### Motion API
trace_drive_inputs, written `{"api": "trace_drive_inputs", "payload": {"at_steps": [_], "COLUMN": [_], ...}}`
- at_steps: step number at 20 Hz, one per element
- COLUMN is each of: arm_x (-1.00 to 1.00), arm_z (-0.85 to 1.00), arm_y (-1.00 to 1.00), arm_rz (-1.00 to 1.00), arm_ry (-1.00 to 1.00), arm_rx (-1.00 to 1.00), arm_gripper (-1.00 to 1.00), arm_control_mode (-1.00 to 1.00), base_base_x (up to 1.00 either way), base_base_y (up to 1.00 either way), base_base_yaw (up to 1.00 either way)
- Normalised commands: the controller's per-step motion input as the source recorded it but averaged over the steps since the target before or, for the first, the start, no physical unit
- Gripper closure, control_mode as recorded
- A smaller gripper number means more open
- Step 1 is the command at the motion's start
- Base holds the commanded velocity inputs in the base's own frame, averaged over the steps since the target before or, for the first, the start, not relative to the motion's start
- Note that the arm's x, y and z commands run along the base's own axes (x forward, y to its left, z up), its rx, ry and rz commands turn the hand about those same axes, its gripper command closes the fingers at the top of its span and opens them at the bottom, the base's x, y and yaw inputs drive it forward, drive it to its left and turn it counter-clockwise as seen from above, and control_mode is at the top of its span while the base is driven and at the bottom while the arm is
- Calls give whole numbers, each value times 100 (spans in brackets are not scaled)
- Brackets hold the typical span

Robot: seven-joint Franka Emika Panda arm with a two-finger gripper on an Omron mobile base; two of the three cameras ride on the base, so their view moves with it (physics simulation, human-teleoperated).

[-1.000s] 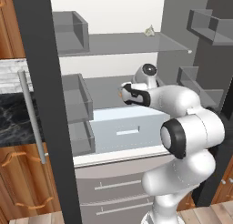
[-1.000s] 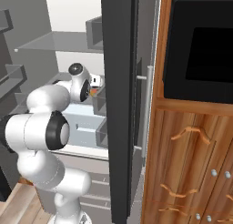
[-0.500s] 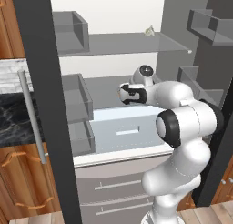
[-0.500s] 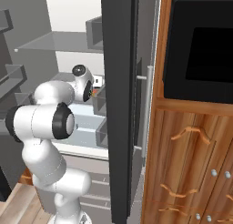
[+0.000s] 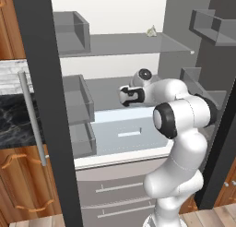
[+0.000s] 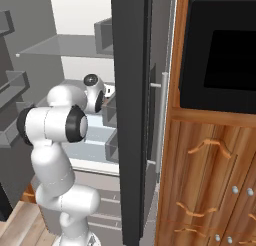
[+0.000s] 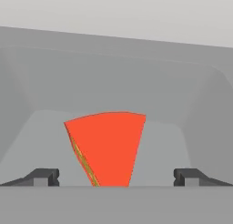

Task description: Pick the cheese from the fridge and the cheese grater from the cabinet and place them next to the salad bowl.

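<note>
Between spread fingertips [image 7: 45,176], cheese [image 7: 107,148], pale lump [image 5: 151,32] upstairs

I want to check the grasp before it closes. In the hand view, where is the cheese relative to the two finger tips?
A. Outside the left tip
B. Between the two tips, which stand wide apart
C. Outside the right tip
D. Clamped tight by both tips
B: the cheese shows its red side in the middle, and the gripper has a gap to it on each side, so it is open and not touching.
</note>
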Motion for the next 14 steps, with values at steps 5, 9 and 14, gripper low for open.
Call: {"api": "trace_drive_inputs", "payload": {"at_steps": [5,9,14], "arm_x": [17,8,7], "arm_z": [-18,-17,-13], "arm_y": [0,1,1], "arm_rz": [0,0,0], "arm_ry": [1,1,0], "arm_rx": [0,0,0], "arm_gripper": [-100,-100,100], "arm_control_mode": [-100,-100,-100], "base_base_x": [0,0,0], "base_base_y": [0,0,0], "base_base_yaw": [0,0,0]}}
